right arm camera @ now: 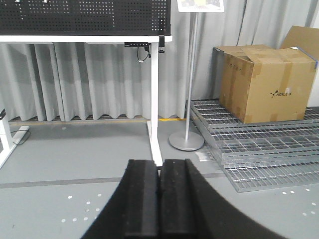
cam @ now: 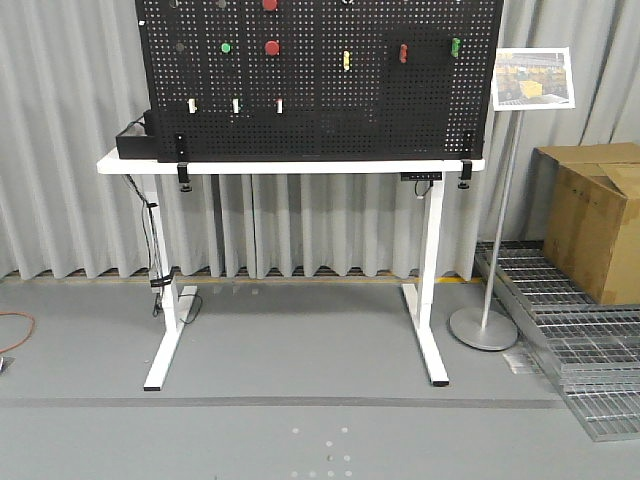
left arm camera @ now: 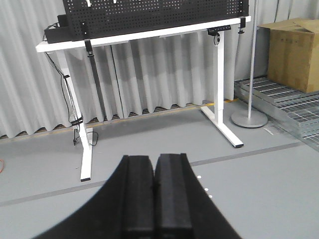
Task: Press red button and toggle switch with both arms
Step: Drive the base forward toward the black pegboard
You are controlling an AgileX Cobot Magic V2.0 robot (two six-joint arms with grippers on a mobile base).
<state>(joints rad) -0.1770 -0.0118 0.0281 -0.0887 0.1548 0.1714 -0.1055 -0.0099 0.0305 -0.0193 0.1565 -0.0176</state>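
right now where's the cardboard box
In the front view the cardboard box sits at far right on the metal grating, beside the sign stand.

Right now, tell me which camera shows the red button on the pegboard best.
The exterior front-facing view: the red button sits in plain sight on the black pegboard, with a second cut off at the top edge. Both wrist views catch only the pegboard's lower strip above the table, so no red button shows there.

We see even, fairly bright light from overhead, casting only a soft shadow on the curtain [cam: 330,220] under the table [cam: 290,163] (wrist views slightly grainy).
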